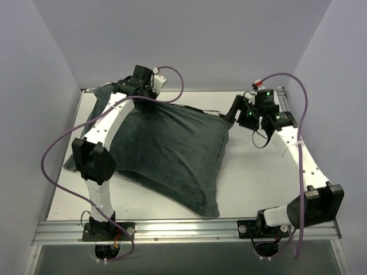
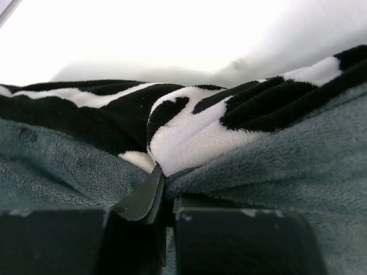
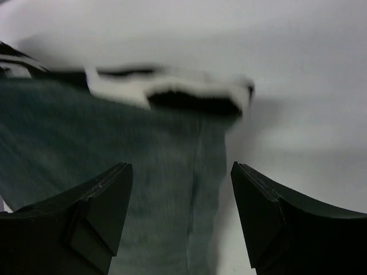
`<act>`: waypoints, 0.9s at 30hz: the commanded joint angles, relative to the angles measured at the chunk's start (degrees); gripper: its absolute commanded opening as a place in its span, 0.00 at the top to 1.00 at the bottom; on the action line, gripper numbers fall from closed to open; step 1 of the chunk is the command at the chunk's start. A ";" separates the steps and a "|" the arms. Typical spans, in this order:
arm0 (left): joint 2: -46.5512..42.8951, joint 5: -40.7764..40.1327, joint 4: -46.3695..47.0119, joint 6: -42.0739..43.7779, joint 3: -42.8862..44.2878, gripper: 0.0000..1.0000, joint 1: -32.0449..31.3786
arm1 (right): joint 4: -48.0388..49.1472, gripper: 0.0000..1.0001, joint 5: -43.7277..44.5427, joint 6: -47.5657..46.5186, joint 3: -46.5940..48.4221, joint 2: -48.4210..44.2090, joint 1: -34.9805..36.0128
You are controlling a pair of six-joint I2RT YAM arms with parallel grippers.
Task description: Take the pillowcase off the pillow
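Bases of the two arms sit on the metal rail (image 1: 183, 229) at the near edge of the white table (image 1: 258, 183), a purple cable (image 1: 54, 154) looping off each. Beyond them the pillowcase (image 1: 172, 149) hangs limp across the left and middle of the table, dark grey-green face up, one corner pointing back toward the rail. The pillow itself does not show.

Both arms reach over to the cover's far edge. The left gripper (image 1: 144, 94) is partway along that edge, its fingers (image 2: 137, 200) pressed together on a fold of the grey-green cloth. Just past the fingertips the zebra-striped face curls up into sight, and behind it all is bright and blurred.

The right gripper (image 1: 234, 112) hangs at the far right corner with its fingers (image 3: 103, 200) spread wide and nothing pinched. In its blurred wrist view the grey-green cloth runs between the fingers and off to their left, a seam passing down the gap. Ahead of the fingertips the cover ends in a black-and-white edge, with bare white table to the right of the right finger.
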 commanded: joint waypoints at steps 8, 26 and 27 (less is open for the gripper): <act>1.00 3.50 6.78 -6.47 2.45 0.98 7.12 | 6.24 0.22 5.96 16.09 -18.66 -11.43 19.57; -6.90 25.46 -0.42 -8.67 -2.99 0.98 7.64 | 15.67 1.00 2.37 10.22 10.75 19.63 -0.19; -8.13 31.84 -1.38 -9.02 -3.87 0.98 7.56 | 12.70 1.00 2.20 9.52 16.51 22.38 0.25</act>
